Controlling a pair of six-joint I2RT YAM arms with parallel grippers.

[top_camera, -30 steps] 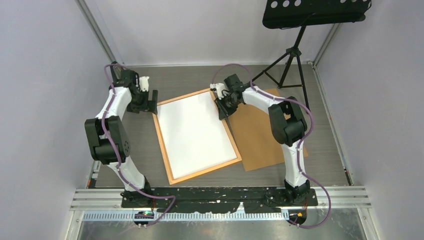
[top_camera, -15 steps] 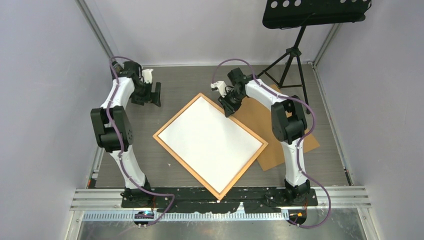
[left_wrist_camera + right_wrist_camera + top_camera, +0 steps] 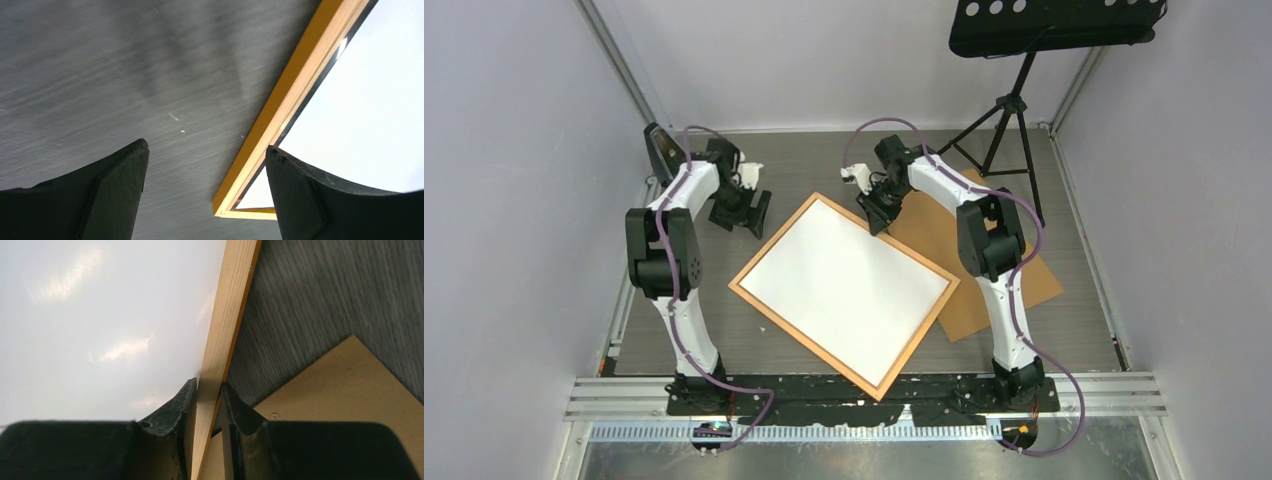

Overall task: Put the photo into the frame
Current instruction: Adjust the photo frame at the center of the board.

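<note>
two arms bend high at the elbow over the grey wood-grain desk (image 3: 1074, 330). the right pincer (image 3: 207, 385) is pinched narrow on the far rim of the thin orange wooden picture frame (image 3: 224, 315). the left pincer (image 3: 207, 150) hangs wide and empty by the frame's left edge. the large rectangular paper photo (image 3: 844, 285) lies white side up inside the frame, its print hidden. the frame partly covers a plain brown backing board (image 3: 1004, 270). pale lilac walls and a black music stand (image 3: 1009, 110) close the space.

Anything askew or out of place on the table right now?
Yes: the frame sits diagonal to the table edges, and one corner overlaps the brown board. The right gripper is pinching its far rail. The photo lies white side up inside it. No visible damage.
</note>
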